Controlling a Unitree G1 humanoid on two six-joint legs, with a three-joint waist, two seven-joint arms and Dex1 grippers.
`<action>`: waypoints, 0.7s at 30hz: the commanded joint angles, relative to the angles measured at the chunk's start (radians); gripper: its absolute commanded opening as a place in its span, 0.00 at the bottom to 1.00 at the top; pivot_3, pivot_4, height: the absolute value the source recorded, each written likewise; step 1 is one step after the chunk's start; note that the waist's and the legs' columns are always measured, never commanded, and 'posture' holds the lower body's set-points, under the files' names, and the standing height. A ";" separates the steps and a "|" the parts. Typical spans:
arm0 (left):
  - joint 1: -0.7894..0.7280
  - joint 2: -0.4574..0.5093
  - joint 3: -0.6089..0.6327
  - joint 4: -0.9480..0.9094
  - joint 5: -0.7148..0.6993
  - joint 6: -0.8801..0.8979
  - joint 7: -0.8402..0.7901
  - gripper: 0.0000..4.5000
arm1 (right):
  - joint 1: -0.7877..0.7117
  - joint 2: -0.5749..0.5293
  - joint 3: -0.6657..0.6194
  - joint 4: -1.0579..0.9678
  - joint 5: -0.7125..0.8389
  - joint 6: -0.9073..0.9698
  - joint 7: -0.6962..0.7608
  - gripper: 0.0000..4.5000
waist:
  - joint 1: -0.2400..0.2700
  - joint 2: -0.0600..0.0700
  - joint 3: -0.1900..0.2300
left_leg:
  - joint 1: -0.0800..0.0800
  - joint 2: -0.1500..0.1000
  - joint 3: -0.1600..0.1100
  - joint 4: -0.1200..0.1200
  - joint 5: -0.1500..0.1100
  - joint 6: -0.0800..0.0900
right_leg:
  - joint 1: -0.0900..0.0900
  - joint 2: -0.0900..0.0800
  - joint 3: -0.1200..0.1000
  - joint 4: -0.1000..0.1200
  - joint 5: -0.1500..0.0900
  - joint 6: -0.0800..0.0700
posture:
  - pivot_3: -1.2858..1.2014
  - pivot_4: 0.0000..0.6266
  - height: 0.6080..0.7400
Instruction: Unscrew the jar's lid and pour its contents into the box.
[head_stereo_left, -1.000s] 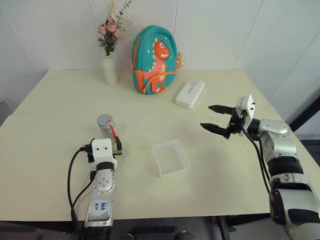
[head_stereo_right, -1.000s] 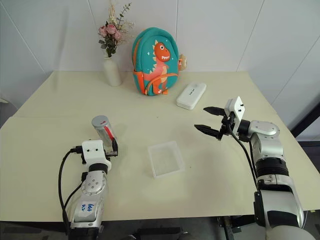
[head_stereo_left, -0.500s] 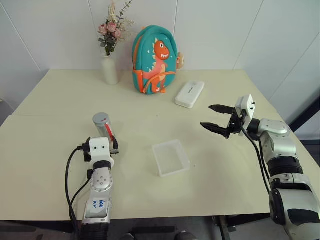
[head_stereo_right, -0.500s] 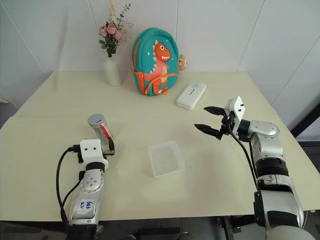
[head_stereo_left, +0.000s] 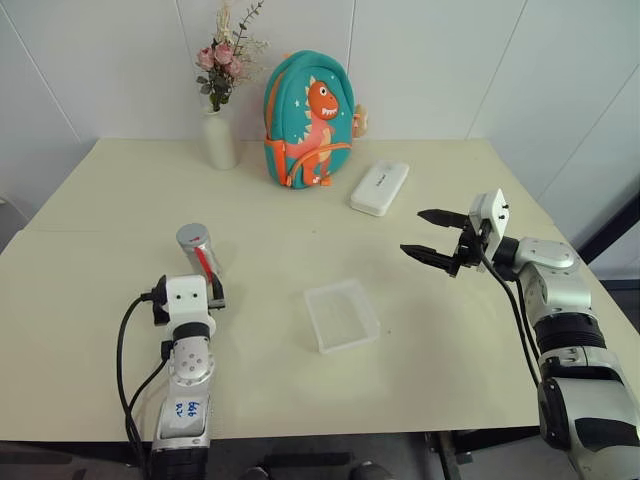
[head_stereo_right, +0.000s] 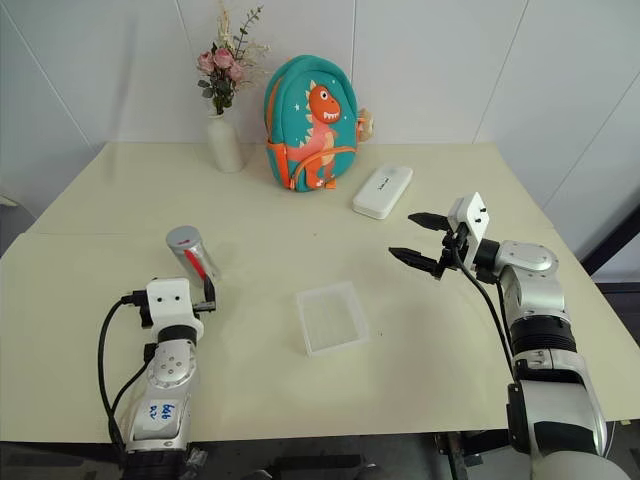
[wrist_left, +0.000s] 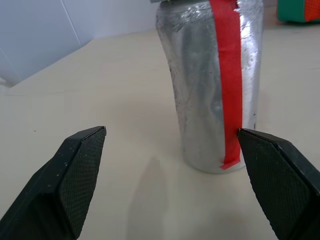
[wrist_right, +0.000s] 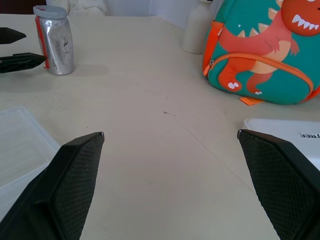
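**Capped jar standing by the left gripper, box lying empty**

One cream table is carrying everything. One shallow square box of clear plastic is lying empty at its middle. One cylindrical jar, silvery with a red stripe, is standing upright left of the box, wearing its flat grey lid. The left gripper is gaping beside the jar, one finger touching it. The right gripper is hovering wide open, right of the box.

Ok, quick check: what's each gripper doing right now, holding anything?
Left gripper: open, fingers either side of the jar, not closed on it.
Right gripper: open, holding nothing, above the table.
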 joint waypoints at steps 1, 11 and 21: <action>0.025 -0.015 -0.027 -0.063 0.018 0.004 -0.005 0.99 | 0.003 -0.005 -0.005 -0.025 0.005 -0.010 -0.004 1.00 | 0.001 0.000 0.000 | 0.000 0.000 0.000 0.000 0.000 0.000 | 0.000 0.000 0.000 0.000 0.000 0.000 | 0.52 0.24 1.00; -0.018 -0.071 -0.057 -0.028 0.037 -0.018 0.041 0.99 | -0.013 0.002 -0.002 -0.006 -0.007 -0.018 -0.005 1.00 | 0.000 0.000 0.000 | 0.000 0.000 0.000 0.000 0.000 0.000 | 0.000 0.000 0.000 0.000 0.000 0.000 | 0.52 0.24 1.00; -0.110 -0.083 -0.041 -0.018 0.066 0.009 0.098 0.99 | -0.026 -0.003 -0.003 0.012 -0.013 -0.031 -0.002 1.00 | 0.001 0.000 0.000 | 0.000 0.000 0.000 -0.001 0.001 0.000 | -0.001 0.000 0.000 0.000 0.000 0.000 | 0.52 0.24 1.00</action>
